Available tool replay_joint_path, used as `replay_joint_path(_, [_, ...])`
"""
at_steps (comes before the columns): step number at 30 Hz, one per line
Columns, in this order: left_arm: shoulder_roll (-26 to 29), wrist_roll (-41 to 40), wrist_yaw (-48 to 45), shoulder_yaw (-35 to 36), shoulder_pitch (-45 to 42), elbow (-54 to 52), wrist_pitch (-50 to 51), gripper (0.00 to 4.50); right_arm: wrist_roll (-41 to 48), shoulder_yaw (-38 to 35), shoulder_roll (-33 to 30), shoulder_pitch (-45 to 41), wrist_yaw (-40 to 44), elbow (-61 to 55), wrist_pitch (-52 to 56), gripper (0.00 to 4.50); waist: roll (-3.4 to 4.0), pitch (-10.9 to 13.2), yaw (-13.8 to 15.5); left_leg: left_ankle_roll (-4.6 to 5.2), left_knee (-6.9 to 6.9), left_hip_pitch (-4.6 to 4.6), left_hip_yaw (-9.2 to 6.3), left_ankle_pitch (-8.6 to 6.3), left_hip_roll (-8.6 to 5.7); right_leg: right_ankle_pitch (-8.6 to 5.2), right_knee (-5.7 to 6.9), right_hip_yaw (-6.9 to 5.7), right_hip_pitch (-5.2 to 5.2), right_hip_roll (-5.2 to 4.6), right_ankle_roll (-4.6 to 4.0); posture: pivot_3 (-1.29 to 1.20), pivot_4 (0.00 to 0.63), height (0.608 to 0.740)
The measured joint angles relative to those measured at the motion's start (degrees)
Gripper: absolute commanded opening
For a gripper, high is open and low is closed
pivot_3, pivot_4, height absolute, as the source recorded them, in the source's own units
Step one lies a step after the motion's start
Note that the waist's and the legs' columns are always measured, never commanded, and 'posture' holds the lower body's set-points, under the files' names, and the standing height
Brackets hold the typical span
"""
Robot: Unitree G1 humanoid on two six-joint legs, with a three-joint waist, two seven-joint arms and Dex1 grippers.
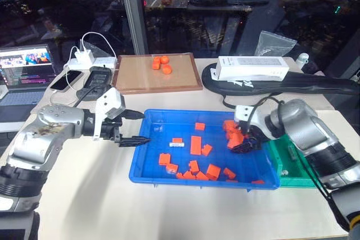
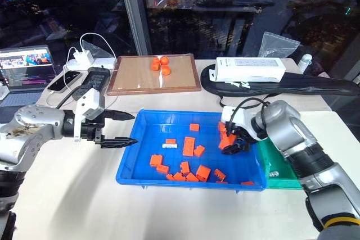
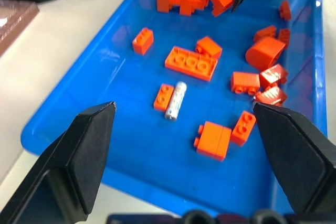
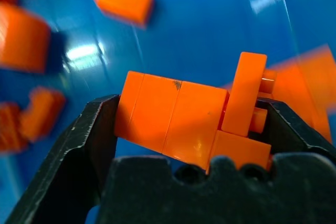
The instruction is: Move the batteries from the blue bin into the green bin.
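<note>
A battery (image 3: 175,100), slim and silvery, was seen lying flat on the floor of the blue bin (image 1: 147,158), touching a small orange brick (image 3: 164,97) and ringed by loose orange bricks (image 1: 195,144). The left gripper (image 1: 136,127) was held wide open and empty at the bin's left rim. The right gripper (image 1: 243,143) was clamped on an orange brick cluster (image 4: 178,121) beside the green bin (image 1: 288,168).

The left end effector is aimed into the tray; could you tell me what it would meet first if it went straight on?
Probably the battery beside a small orange brick on the blue bin floor, midway between the open left end effector fingers; depth is uncertain.
</note>
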Motion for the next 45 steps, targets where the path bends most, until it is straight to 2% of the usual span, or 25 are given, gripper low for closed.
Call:
replay_joint_path(10, [1.2, 0.6, -1.3, 0.2, 0.0, 0.7, -0.1, 4.50, 4.8, -2.5, 7.7, -6.8, -0.4, -1.3, -1.5, 4.00, 0.00, 0.0, 0.3, 0.00, 0.01, -0.01, 0.00, 0.00, 0.00, 0.00, 0.01, -0.01, 0.01, 0.02, 0.01, 0.00, 0.150, 0.740])
replay_joint_path(16, [1.8, 0.5, -1.1, 0.7, 1.4, -0.1, 0.1, 4.50, 4.7, -0.9, 9.6, -7.0, 0.2, -0.7, -1.9, 4.00, 0.00, 0.0, 0.8, 0.00, 0.07, -0.08, 0.03, 0.00, -0.03, 0.00, 0.01, -0.06, 0.02, -0.06, 0.03, 0.00, 0.150, 0.740])
replay_joint_path(19, [2.1, 0.4, -0.9, 1.8, 2.3, -0.3, 0.2, 4.50, 4.3, -1.6, 11.3, -7.1, -2.3, 0.6, -3.9, 4.00, 0.00, 0.0, 0.5, 0.00, 0.05, -0.05, -0.01, 0.00, -0.01, 0.00, 0.03, -0.06, 0.01, -0.03, 0.01, 0.00, 0.150, 0.740])
replay_joint_path(22, [2.1, 0.2, -0.7, 2.0, 2.4, -0.9, 0.4, 4.50, 10.6, -4.4, 13.1, -7.1, -0.1, -2.5, 1.3, 4.00, 0.00, 0.0, 0.3, 0.00, 0.01, -0.05, -0.09, 0.00, 0.02, 0.00, 0.09, -0.03, -0.01, 0.00, 0.00, 0.00, 0.150, 0.740])
replay_joint_path(24, [2.1, 0.2, -0.6, 2.1, 2.4, -1.1, 0.6, 4.50, 10.9, -4.1, 11.9, -7.1, 0.5, -4.5, 1.0, 4.00, 0.00, 0.0, 0.4, 0.00, 0.01, -0.05, -0.11, 0.00, 0.01, 0.00, 0.07, -0.05, 0.01, 0.02, 0.00, 0.00, 0.150, 0.740])
replay_joint_path(28, [1.5, -0.5, 0.3, 2.8, 2.3, -1.1, 1.2, 4.50, 10.1, -4.3, 11.6, -6.9, -1.8, -4.4, -4.7, 4.00, 0.00, 0.0, 0.5, 0.00, 0.04, -0.05, -0.05, 0.00, -0.02, 0.00, 0.06, -0.06, 0.01, -0.02, 0.01, 0.00, 0.150, 0.740])
replay_joint_path(31, [0.8, -1.6, 0.3, 2.8, 2.1, -1.1, 1.7, 4.50, 6.1, -4.4, 11.9, -7.1, -6.2, -2.1, -15.1, 4.00, -0.01, 0.0, 0.5, 0.00, 0.06, -0.04, -0.01, 0.00, -0.02, -0.01, 0.05, -0.06, 0.01, -0.02, 0.02, 0.00, 0.150, 0.740])
replay_joint_path(34, [0.5, -2.2, 0.5, 2.8, 1.7, -1.2, 2.2, 4.50, 4.3, -4.3, 10.5, -6.9, -6.4, -0.5, -19.1, 4.00, -0.01, 0.0, 0.5, 0.00, 0.06, -0.04, 0.03, 0.00, -0.02, -0.01, 0.06, -0.06, 0.02, -0.03, 0.02, 0.00, 0.150, 0.740])
replay_joint_path(41, [-3.5, -4.1, 3.1, 2.9, -2.7, -0.7, 4.1, 4.50, 1.3, -3.8, 10.4, -5.8, -7.7, -1.2, -23.8, 4.00, -0.01, 0.0, 0.5, 0.00, 0.05, -0.04, 0.00, 0.00, -0.02, -0.01, 0.07, -0.05, 0.03, 0.00, 0.02, 0.00, 0.150, 0.740])
replay_joint_path(45, [-10.1, -6.7, 8.8, 2.6, -5.4, -0.6, 10.5, 4.50, -1.5, -3.6, 10.4, -4.5, -10.1, -1.8, -27.5, 4.00, -0.02, 0.0, 0.7, 0.00, 0.14, -0.05, -0.07, 0.01, -0.06, -0.01, 0.10, -0.07, 0.09, 0.00, 0.08, 0.00, 0.150, 0.740])
